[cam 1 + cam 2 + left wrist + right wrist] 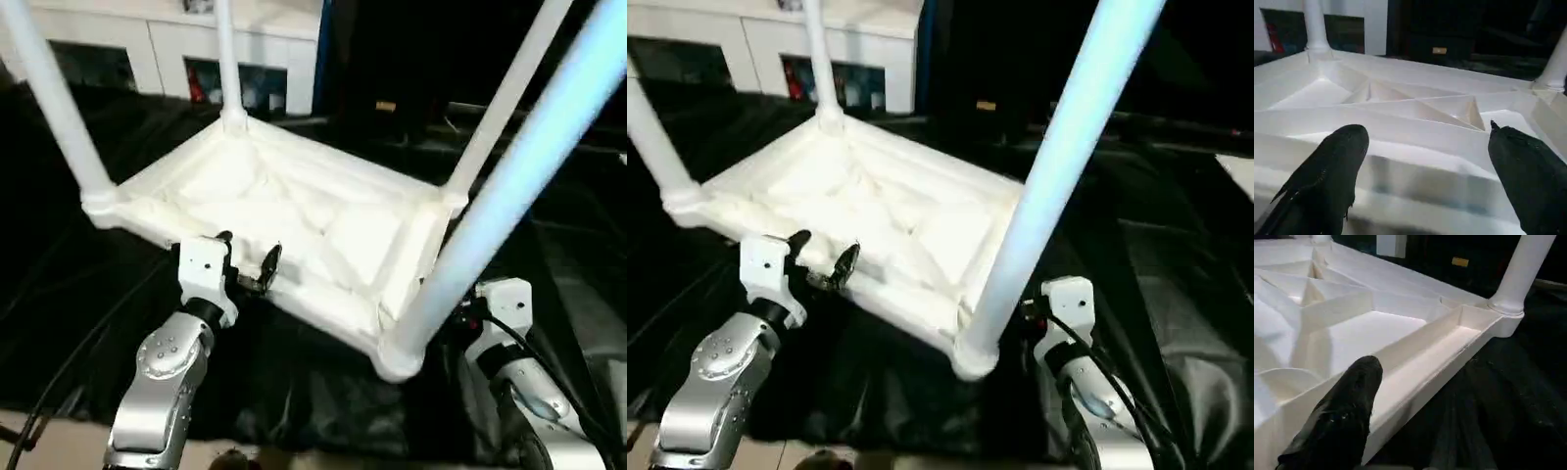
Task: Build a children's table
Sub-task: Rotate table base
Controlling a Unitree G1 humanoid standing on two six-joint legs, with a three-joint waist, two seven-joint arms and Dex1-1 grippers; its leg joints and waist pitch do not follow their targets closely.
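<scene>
- Your two head views look forward and down over the forearms, set slightly apart; both share the upturned table [294, 225] with its legs [509, 196] standing up.
- Your left wrist view sits close and low behind its fingers [1327, 181], facing across the ribbed underside.
- Your right wrist view looks along the table's rim toward a far corner leg [1523, 274].

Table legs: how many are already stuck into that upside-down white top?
4, one in each corner socket: near right leg, far right leg, far left leg, near left leg. All rise out of frame.
</scene>
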